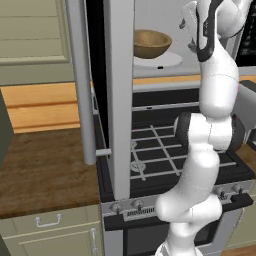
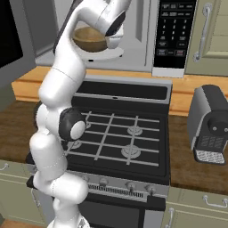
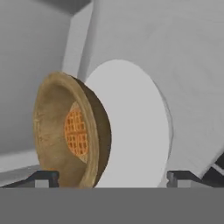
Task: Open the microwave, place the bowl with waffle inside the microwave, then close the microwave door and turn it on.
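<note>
**Bowl on the turntable, claw spread**

While the microwave door (image 1: 107,95) stands swung wide, its long bar handle (image 1: 82,85) toward the left base camera, the bowl (image 1: 151,43) sits inside the microwave (image 2: 147,35) on the white turntable (image 1: 167,60). The waffle (image 3: 77,132) lies in the bottom of the bowl — orange-brown, gridded, much smaller than the bowl. In the hand view the picture is rolled, so the bowl appears on its side against the round white plate.

The claw (image 3: 113,178) is spread wide, its two dark fingertips (image 3: 43,178) well apart at the bottom of the hand view, gripping nothing; the bowl's rim lies just by the left tip, though whether they touch I cannot tell. The dark button panel (image 2: 174,31) is at the microwave's right, and the gas stove (image 2: 120,138) sits below, between wooden counter (image 1: 45,165) stretches — a coffee machine (image 2: 209,124) stands to its right.
</note>
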